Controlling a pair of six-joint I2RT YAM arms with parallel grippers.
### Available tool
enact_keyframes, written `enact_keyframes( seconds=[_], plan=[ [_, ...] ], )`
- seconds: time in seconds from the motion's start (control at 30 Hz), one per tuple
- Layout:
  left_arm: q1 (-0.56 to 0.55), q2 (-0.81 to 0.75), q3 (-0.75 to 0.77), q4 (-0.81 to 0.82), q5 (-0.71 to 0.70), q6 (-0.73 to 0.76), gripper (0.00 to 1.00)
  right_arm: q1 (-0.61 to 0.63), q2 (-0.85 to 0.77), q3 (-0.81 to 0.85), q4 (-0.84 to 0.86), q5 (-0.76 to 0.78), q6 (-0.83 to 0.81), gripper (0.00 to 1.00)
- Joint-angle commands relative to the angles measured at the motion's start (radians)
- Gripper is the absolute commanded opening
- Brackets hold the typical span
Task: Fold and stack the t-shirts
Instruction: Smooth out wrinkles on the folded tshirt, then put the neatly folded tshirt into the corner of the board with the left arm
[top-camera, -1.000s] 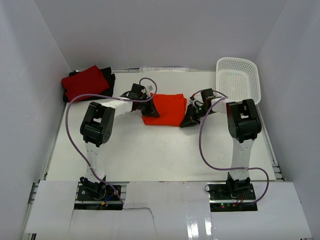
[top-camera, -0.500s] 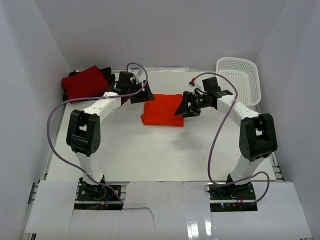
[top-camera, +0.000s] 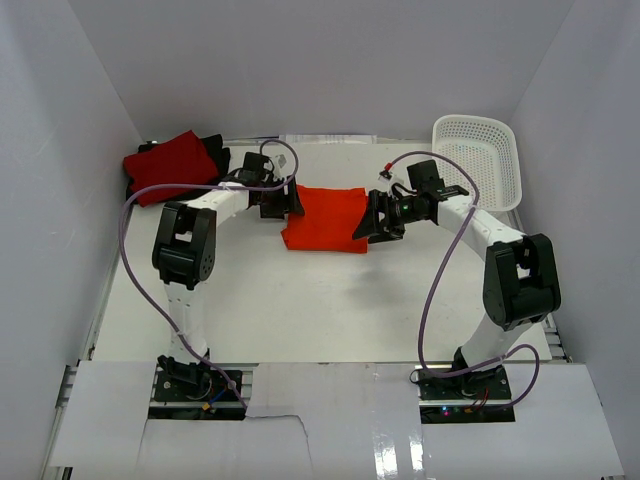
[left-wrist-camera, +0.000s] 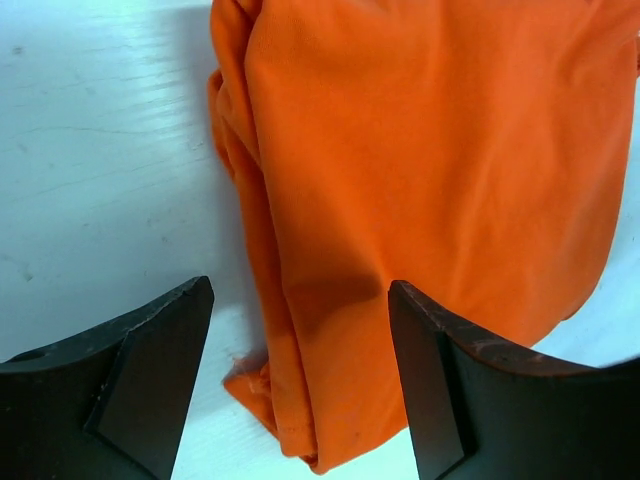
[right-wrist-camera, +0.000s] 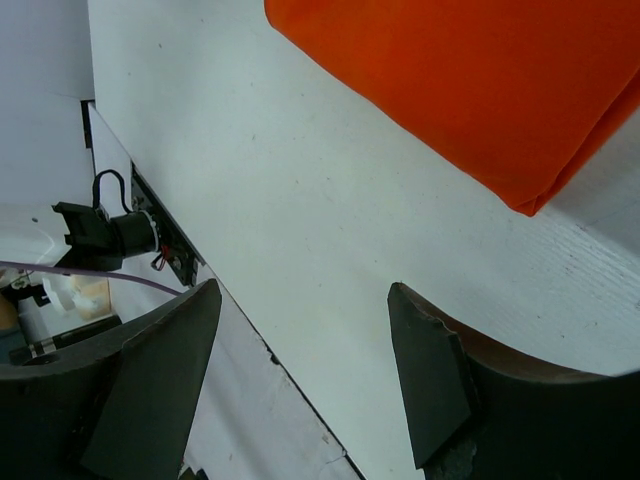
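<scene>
Table (top-camera: 300, 300): white and flat. Both arms stand at its near edge and reach out over it.
Right hand (right-wrist-camera: 305, 288): its two fingers are spread wide and hold nothing. It hangs just beside the right side of the orange t-shirt (top-camera: 325, 218). In its own wrist view there is bare table between the fingers, and a corner of the shirt lies just past them.
Left hand (left-wrist-camera: 300, 288): its two fingers are spread wide too, and they pinch nothing. It hangs at the left edge of the orange t-shirt. In its own wrist view one finger is over bare table and the other is over the cloth. I cannot tell if the tips touch the cloth.
Orange t-shirt: folded into a flat block. It lies in the middle of the table, between the two hands. Its left edge is bunched and wrinkly. The rest looks smooth.
Red t-shirt (top-camera: 172, 165): folded, in the far left corner. It lies on top of the black t-shirt (top-camera: 220, 158).
Black t-shirt: under the red one. It peeks out on the red one's right side.
Basket (top-camera: 478, 165): white with lots of little holes. It sits in the far right corner, well apart from the shirts.
</scene>
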Motion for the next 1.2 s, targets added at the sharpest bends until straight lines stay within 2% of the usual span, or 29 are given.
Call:
enact_keyframes(
  seconds=[0.0, 0.17, 0.43, 0.57, 0.6, 0.67, 0.7, 0.8, 1.03, 1.13, 1.17],
  plan=[
    [0.014, 0.025, 0.030, -0.017, 0.069, 0.021, 0.78, -0.003, -0.039, -0.010, -0.006, -0.016, -0.021, 0.74],
    [0.017, 0.065, 0.030, -0.014, 0.161, 0.013, 0.72, -0.003, -0.041, -0.026, -0.003, -0.009, -0.019, 0.74],
    [0.017, 0.126, 0.064, -0.063, 0.205, 0.018, 0.66, -0.003, -0.045, -0.039, -0.002, -0.008, -0.021, 0.74],
    [0.017, 0.166, 0.085, -0.096, 0.212, 0.022, 0.52, -0.003, -0.048, -0.039, -0.002, -0.008, -0.021, 0.74],
    [0.017, 0.174, 0.088, -0.100, 0.209, 0.024, 0.43, -0.001, -0.050, -0.039, -0.002, -0.006, -0.021, 0.74],
    [0.019, 0.208, 0.108, -0.129, 0.203, 0.030, 0.35, -0.003, -0.054, -0.039, -0.002, -0.006, -0.019, 0.74],
    [0.020, 0.221, 0.117, -0.142, 0.197, 0.031, 0.22, -0.003, -0.056, -0.039, -0.002, -0.006, -0.019, 0.74],
    [0.031, 0.264, 0.142, -0.171, 0.177, 0.027, 0.00, -0.003, -0.059, -0.039, -0.002, -0.009, -0.017, 0.74],
    [0.092, 0.243, 0.220, -0.206, 0.148, -0.001, 0.00, -0.001, -0.070, -0.044, -0.003, -0.009, -0.016, 0.74],
    [0.121, 0.235, 0.336, -0.276, 0.067, 0.034, 0.00, -0.003, -0.074, -0.047, -0.002, -0.011, -0.014, 0.74],
    [0.135, 0.250, 0.425, -0.321, 0.032, 0.054, 0.00, -0.003, -0.074, -0.049, -0.003, -0.011, -0.014, 0.74]
  ],
)
